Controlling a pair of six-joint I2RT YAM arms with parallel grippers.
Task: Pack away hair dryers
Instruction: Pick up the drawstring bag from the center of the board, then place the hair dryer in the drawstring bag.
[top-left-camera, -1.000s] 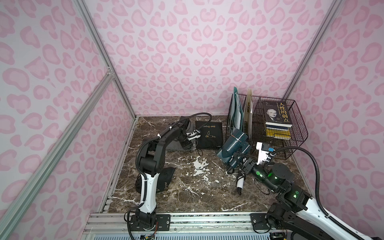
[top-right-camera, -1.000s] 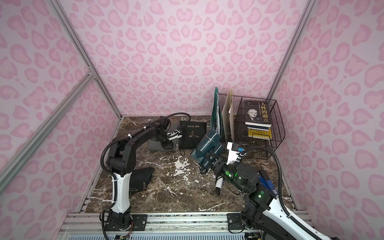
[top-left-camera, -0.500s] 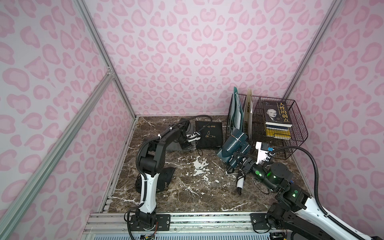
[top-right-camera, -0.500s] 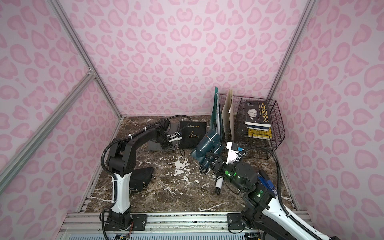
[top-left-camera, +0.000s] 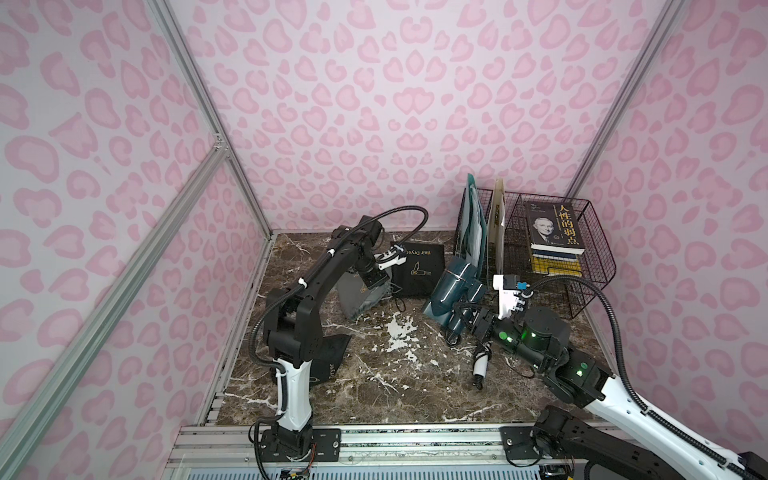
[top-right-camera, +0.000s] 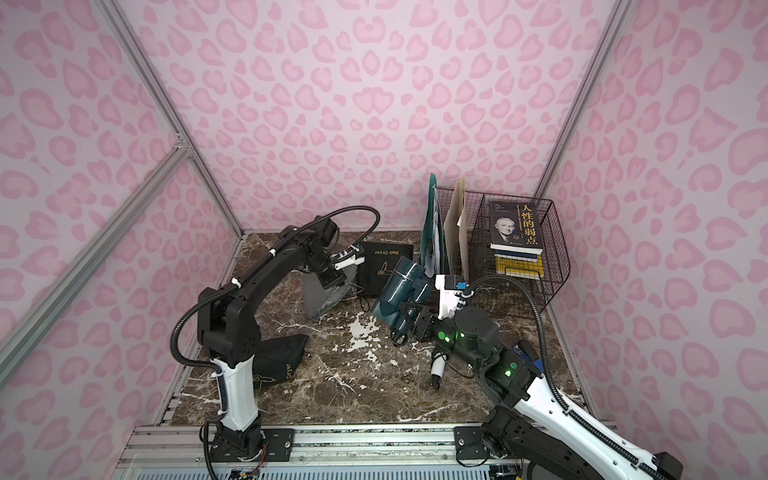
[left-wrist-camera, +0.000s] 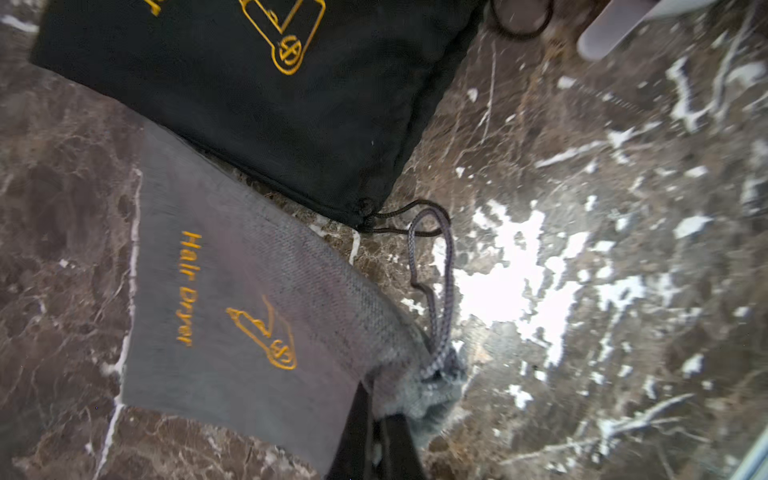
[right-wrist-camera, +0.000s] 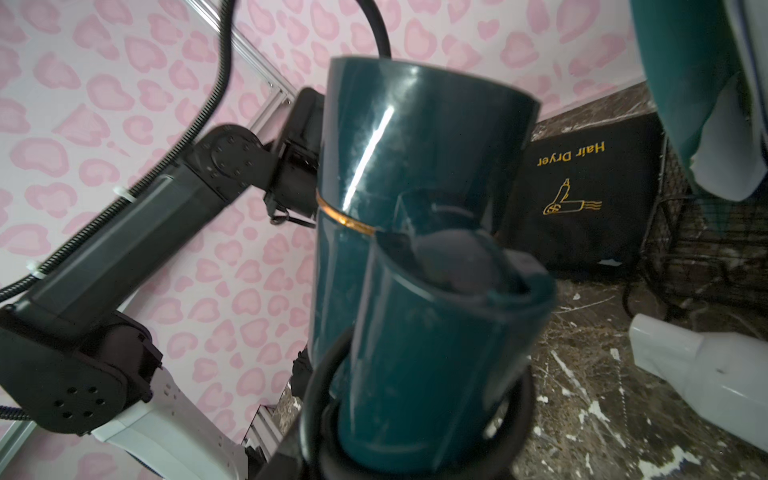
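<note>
A dark teal hair dryer (top-left-camera: 453, 286) (top-right-camera: 401, 286) is held above the marble floor, its barrel tilted up. My right gripper (top-left-camera: 465, 322) (right-wrist-camera: 415, 449) is shut round its handle, where the black cord loops. A white hair dryer (right-wrist-camera: 706, 382) lies on the floor beside it. My left gripper (top-left-camera: 374, 286) (left-wrist-camera: 374, 440) is shut on the gathered mouth of a grey pouch (left-wrist-camera: 249, 299) (top-left-camera: 361, 295) printed "Hair Dryer", and the pouch's drawstring hangs loose. The pouch's far end rests on the floor.
A flat black pouch (top-left-camera: 417, 270) (left-wrist-camera: 249, 104) lies just behind the grey one, and another black pouch (top-left-camera: 332, 361) lies by the left arm's base. A wire basket (top-left-camera: 582, 299) with books and upright folders (top-left-camera: 473, 224) fills the back right corner. A small white corded piece (top-left-camera: 481, 365) lies by the right arm.
My left gripper has shut on the grey pouch's mouth. The right arm and the teal dryer have moved a little to the left.
</note>
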